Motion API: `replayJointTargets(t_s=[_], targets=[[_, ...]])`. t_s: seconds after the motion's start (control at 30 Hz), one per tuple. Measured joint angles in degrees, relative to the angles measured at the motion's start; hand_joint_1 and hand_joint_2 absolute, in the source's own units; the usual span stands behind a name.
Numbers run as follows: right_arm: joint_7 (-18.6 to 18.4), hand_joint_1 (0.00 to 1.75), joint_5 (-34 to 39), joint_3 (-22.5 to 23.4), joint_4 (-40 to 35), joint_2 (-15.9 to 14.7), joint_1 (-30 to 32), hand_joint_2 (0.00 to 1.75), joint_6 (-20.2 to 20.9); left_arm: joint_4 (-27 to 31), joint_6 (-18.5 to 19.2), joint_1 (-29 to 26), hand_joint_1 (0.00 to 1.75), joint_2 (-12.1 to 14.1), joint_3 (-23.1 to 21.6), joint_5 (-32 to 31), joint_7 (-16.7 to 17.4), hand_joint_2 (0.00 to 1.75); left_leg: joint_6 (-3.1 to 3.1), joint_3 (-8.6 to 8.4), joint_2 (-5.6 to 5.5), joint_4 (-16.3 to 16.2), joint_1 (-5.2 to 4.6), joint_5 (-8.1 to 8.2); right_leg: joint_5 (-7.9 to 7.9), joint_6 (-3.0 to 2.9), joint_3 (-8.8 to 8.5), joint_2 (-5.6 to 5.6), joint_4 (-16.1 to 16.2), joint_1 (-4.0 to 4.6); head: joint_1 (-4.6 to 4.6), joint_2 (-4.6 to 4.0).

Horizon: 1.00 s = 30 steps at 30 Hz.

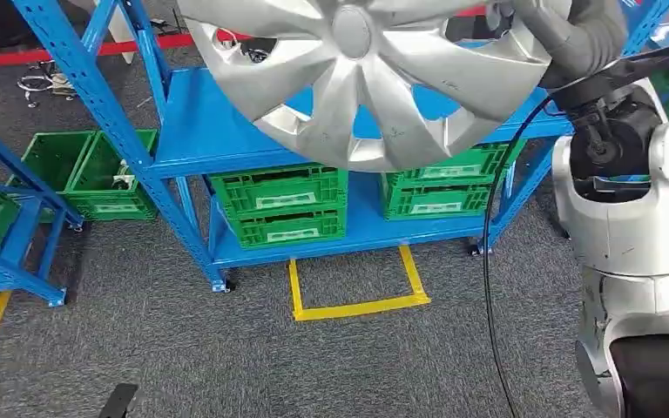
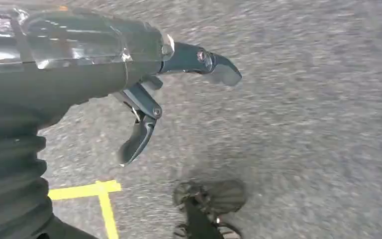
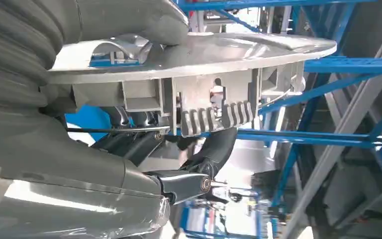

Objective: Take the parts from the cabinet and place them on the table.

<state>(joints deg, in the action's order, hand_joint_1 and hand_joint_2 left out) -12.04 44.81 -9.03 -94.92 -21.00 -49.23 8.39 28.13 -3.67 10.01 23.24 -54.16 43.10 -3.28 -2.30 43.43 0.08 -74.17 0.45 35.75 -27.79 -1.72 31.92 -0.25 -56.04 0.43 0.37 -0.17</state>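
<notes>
A large silver hubcap (image 1: 375, 74) hangs in the air in front of the blue rack (image 1: 200, 131), filling the top of the head view. My right hand (image 1: 575, 35) grips its rim at the upper right. In the right wrist view the thumb lies on the hubcap's face (image 3: 219, 52) and the dark fingers (image 3: 214, 149) curl under its ribbed back edge. My left hand (image 2: 154, 94) hangs over the grey carpet, fingers apart and holding nothing.
Green crates (image 1: 279, 205) sit on the rack's lowest shelf, and more green crates (image 1: 87, 170) stand on the floor to the left. A yellow tape square (image 1: 357, 283) marks the carpet before the rack. Another blue rack (image 1: 9, 226) stands at the left edge.
</notes>
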Motion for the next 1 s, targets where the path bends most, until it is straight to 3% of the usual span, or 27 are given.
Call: replayJointTargets(t_s=[0.03,0.07,0.1,0.13,0.17,0.2,0.23,0.3,0.33,0.37,0.4,0.43,0.47,0.5,0.53,0.57,0.6,0.67,0.7,0.73,0.77,0.83,0.87,0.9,0.93,1.0], targets=[[0.2,1.75,0.2,0.0,0.4,0.2,0.3,1.75,0.2,0.5,-0.3,-0.4,0.00,0.2,0.0,0.3,0.1,1.75,-0.01,-0.28,-0.03,-1.6,0.00,-0.76,0.42,0.02,1.05,-0.02,-0.4,0.09,-0.31,0.00],[0.3,1.75,0.2,0.0,0.8,0.3,0.5,1.75,0.2,1.0,-0.5,-0.7,0.00,0.4,0.0,0.5,0.2,1.75,0.04,-1.49,-0.03,-1.1,0.00,-2.67,0.76,0.05,2.07,-0.07,-0.9,0.15,-0.44,0.00],[0.6,1.75,0.2,0.0,1.1,0.3,0.7,1.75,0.3,1.5,-0.6,-0.9,0.00,0.6,-0.1,0.7,0.2,1.75,0.13,-3.56,-0.04,1.3,0.00,-4.82,1.05,0.14,2.95,-0.15,-1.4,0.21,-0.52,0.00],[0.7,1.75,0.2,-0.1,1.4,0.4,1.0,1.75,0.3,1.9,-0.6,-1.0,0.00,0.9,-0.2,0.7,0.2,1.75,0.47,-7.23,-0.11,6.0,-0.05,-6.65,1.28,0.30,3.83,-0.26,-2.0,0.33,-0.65,0.00],[0.8,1.75,0.2,-0.2,1.6,0.5,1.0,1.75,0.3,2.3,-0.7,-1.0,0.00,1.2,-0.2,0.8,0.2,1.75,1.05,-10.21,-0.33,10.7,-0.20,-6.08,1.41,0.36,4.34,-0.43,-2.5,0.27,-0.74,0.00],[0.8,1.75,0.2,-0.2,1.8,0.5,1.0,1.75,0.3,2.5,-0.7,-1.0,0.00,1.7,-0.3,0.8,0.2,1.75,1.55,-12.37,-0.42,13.7,-0.43,-4.42,1.64,0.59,5.00,-0.51,-2.8,0.52,-0.65,0.00],[0.9,1.75,0.2,-0.4,2.0,0.5,1.1,1.75,0.3,2.9,-0.7,-1.1,0.00,1.9,-0.3,0.8,0.2,1.75,1.61,-12.62,-0.30,15.1,-0.53,-4.25,2.10,0.92,5.05,-0.72,-2.9,0.37,-0.59,0.00],[1.0,1.75,0.2,-0.4,2.4,0.7,1.1,1.75,0.3,3.3,-0.7,-1.3,0.00,2.4,-0.3,0.8,0.2,1.75,2.15,-12.35,-0.39,15.1,-0.80,-4.79,3.04,1.45,5.13,-0.83,-2.5,0.13,-0.72,0.00],[1.0,1.75,0.2,-0.5,2.6,0.7,1.2,1.75,0.3,3.5,-0.7,-1.5,0.00,2.4,-0.3,0.9,0.2,1.75,2.54,-12.08,-0.30,16.5,-0.35,-5.35,3.19,1.74,5.30,-0.59,-2.5,0.43,-0.74,0.00],[1.0,1.75,0.2,-0.4,2.7,0.7,1.3,1.75,0.3,3.7,-0.7,-1.5,0.00,2.5,-0.4,0.9,0.3,1.75,2.93,-12.18,-0.11,16.6,-0.06,-5.81,1.88,2.10,5.81,0.04,-3.1,0.23,-0.87,0.00],[1.0,1.75,0.2,-0.5,2.9,0.7,1.2,1.75,0.3,3.9,-0.7,-1.5,0.00,2.6,-0.4,1.0,0.3,1.75,3.31,-11.55,-0.11,16.9,-0.06,-6.59,-1.39,2.76,6.27,0.44,-5.4,0.24,-0.10,0.00],[1.0,1.75,0.2,-0.4,3.1,0.7,1.2,1.75,0.4,4.3,-0.7,-1.6,0.00,2.6,-0.5,1.4,0.5,1.75,3.39,-11.03,-0.06,16.9,0.00,-7.01,-4.13,3.05,6.95,0.42,-8.4,0.07,0.09,0.00],[1.0,1.75,0.3,-0.6,3.2,0.7,1.3,1.75,0.5,4.6,-0.8,-1.6,0.00,2.5,-0.5,2.1,0.9,1.75,3.47,-10.30,-0.03,16.9,0.01,-7.66,-7.62,3.36,7.93,0.40,-13.3,-0.21,0.24,0.00],[0.9,1.75,0.3,-0.7,3.4,0.8,1.3,1.75,0.5,4.8,-1.0,-1.7,0.00,2.5,-0.7,2.9,1.4,1.75,3.42,-9.58,0.06,16.9,0.02,-8.20,-9.62,3.58,8.69,0.39,-17.3,-0.43,0.40,0.00],[0.8,1.75,0.3,-0.8,3.5,0.8,1.4,1.75,0.6,4.9,-1.4,-1.7,0.00,2.5,-0.7,3.9,1.7,1.75,3.38,-8.88,0.19,16.8,0.06,-8.74,-10.25,3.81,8.87,0.39,-20.0,-0.65,0.55,0.00],[0.7,1.75,0.3,-0.9,3.7,0.9,1.4,1.75,0.7,5.1,-1.6,-1.8,0.00,2.5,-0.8,4.9,2.0,1.75,3.21,-8.12,0.34,16.8,0.10,-9.23,-9.53,3.97,8.37,0.39,-20.9,-0.87,0.72,0.00],[0.7,1.75,0.3,-0.9,3.9,0.9,1.4,1.75,0.7,5.3,-1.8,-1.8,0.00,2.4,-0.9,5.7,1.9,1.75,3.02,-7.42,0.46,16.8,0.23,-9.64,-7.50,4.13,6.97,0.38,-19.5,-1.07,0.72,0.00],[0.4,1.75,0.9,-0.9,4.3,1.0,1.4,1.75,0.4,5.5,-1.8,-1.8,0.00,2.2,-1.0,7.4,0.8,1.75,2.42,-6.50,0.71,16.6,0.63,-10.29,-2.70,4.47,2.24,0.37,-12.3,-1.34,0.74,0.00],[0.0,1.75,1.2,-0.9,4.5,1.1,1.4,1.75,0.1,5.4,-1.6,-1.8,0.00,1.8,-1.1,7.9,-0.2,1.75,2.00,-6.22,0.83,16.5,0.74,-10.59,-1.44,4.86,-1.65,0.34,-6.1,-1.68,0.83,0.00],[-0.5,1.75,1.9,-1.0,4.7,1.2,1.4,1.75,-0.6,5.0,-0.9,-1.8,0.00,1.6,-1.2,8.5,-1.9,1.75,1.56,-5.81,0.96,16.4,0.50,-10.92,-3.05,5.18,-4.46,0.58,-2.0,-1.48,1.22,0.00],[-0.9,1.75,2.3,-1.0,4.8,1.3,1.5,1.75,-1.1,4.7,-0.2,-1.7,0.00,0.8,-1.2,8.7,-3.0,1.75,1.21,-5.71,1.09,16.4,0.45,-11.30,-3.68,4.26,-5.15,0.85,0.0,-1.35,1.16,0.00],[-2.4,1.75,3.3,-1.4,4.5,1.3,2.2,1.75,-3.5,3.1,0.9,-1.3,0.00,-0.9,-1.7,9.4,-3.8,1.75,0.54,-5.20,1.30,16.5,0.36,-12.34,-4.02,3.72,-4.49,0.69,0.1,-1.12,0.57,0.00],[-3.4,1.75,3.6,-1.6,3.9,1.4,2.8,1.75,-5.1,2.3,1.0,-1.3,0.00,-1.5,-1.9,10.0,-3.9,1.75,0.24,-4.97,1.42,16.5,0.30,-12.58,-3.61,3.09,-4.20,0.67,0.2,-1.25,0.44,0.00],[-4.5,1.75,3.7,-1.9,3.1,1.8,3.1,1.75,-7.0,1.4,0.8,-1.3,0.00,-2.4,-2.1,10.7,-4.2,1.75,0.08,-4.52,1.32,16.1,0.59,-11.72,-3.25,2.50,-3.98,0.52,0.3,-1.53,0.04,0.00],[-5.4,1.75,3.7,-2.1,2.1,2.0,3.4,1.75,-8.8,0.9,0.7,-1.3,0.00,-3.0,-2.2,11.3,-4.7,1.75,-0.10,-3.69,0.81,14.0,0.58,-9.27,-2.92,1.96,-3.64,0.51,0.2,-1.35,-0.48,0.00],[-6.3,1.75,3.6,-2.7,-0.2,2.4,3.4,1.75,-11.2,-0.4,0.5,-1.2,0.00,-4.4,-2.4,12.2,-6.0,1.75,-0.24,-0.15,0.29,4.9,0.56,-3.73,-2.44,1.21,-2.84,0.41,0.1,-0.86,-1.35,0.00]])
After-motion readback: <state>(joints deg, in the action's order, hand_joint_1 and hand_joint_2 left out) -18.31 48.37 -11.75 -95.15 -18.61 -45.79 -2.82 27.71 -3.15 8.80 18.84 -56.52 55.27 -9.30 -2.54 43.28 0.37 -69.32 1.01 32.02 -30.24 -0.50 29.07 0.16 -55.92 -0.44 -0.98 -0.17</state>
